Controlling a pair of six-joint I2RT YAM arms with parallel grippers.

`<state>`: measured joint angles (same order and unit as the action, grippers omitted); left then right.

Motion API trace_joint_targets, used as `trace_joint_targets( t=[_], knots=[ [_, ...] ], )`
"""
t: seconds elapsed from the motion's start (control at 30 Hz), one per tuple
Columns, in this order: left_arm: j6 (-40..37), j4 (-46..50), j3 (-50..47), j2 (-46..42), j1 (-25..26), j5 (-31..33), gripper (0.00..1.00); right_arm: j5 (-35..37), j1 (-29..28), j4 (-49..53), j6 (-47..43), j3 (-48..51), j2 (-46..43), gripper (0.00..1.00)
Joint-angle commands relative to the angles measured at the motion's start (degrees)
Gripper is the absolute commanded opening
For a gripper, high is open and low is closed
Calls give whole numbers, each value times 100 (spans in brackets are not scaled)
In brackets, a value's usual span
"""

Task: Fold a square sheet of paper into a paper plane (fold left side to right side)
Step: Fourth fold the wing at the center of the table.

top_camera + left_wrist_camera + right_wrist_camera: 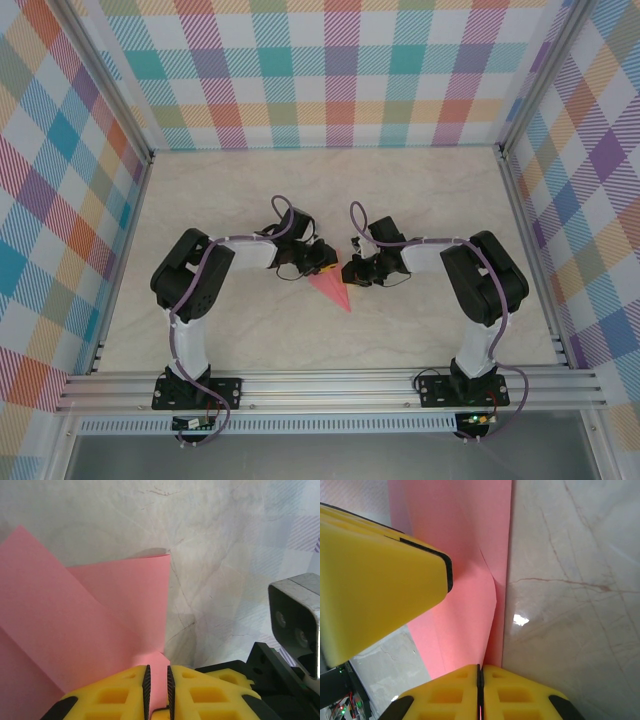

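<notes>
Seen from above, my two black arms bend inward over a cream, marble-veined tabletop [420, 190]. My left hand [327, 265] and right hand [352, 269] nearly meet at its middle. Between them lies the pink paper [333, 289], thin, matte and unmarked, folded to a slim wedge. Its sharp tip points toward the near edge. Pastel plaid walls [340, 70] close in three sides, and a ribbed aluminium rail [330, 385] runs along the front.

My left wrist camera gives what the overhead view cannot. The paper [75, 620] lies in overlapping flat layers with crisp straight edges, one flap lifted enough to cast a soft shadow. A small raised fold runs into the slit between my left hand's [158, 692] black pads. The blocky yellow fingers [120, 697] with square recesses are partly open at that fold, and pink shows in the gap. The grey-white housing [295, 625] on my other arm shows at the right edge.

My right wrist camera shows a different side. Here the paper [465, 540] rises in a smooth, slightly bowed sheet with a faint crease, its long edge straight against the glossy stone [570, 605]. My right hand [479, 692] is pressed together, with only a hairline seam between its yellow fingers and the paper's lower corner pinched in that seam. One wedge-shaped finger [375, 580] of my left hand looms just beside, its black pad facing the sheet.
</notes>
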<state>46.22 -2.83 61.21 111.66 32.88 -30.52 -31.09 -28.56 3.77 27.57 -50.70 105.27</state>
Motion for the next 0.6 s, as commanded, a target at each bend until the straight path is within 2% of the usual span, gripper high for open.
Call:
trace_joint_targets(
  t=[0.0,0.33,0.43,0.57],
  knots=[
    [-157,230,-142,137,4,127,18,310,-10,474,-162,-10,20,10],
    [-192,276,-400,169,8,308,17,204,-10,569,-138,-202,-326,17],
    [-250,358,-398,165,7,356,17,457,-10,862,-214,-291,-707,24],
    [-262,368,-400,148,7,370,17,817,-25,1496,-483,-397,-1161,25]
  ],
)
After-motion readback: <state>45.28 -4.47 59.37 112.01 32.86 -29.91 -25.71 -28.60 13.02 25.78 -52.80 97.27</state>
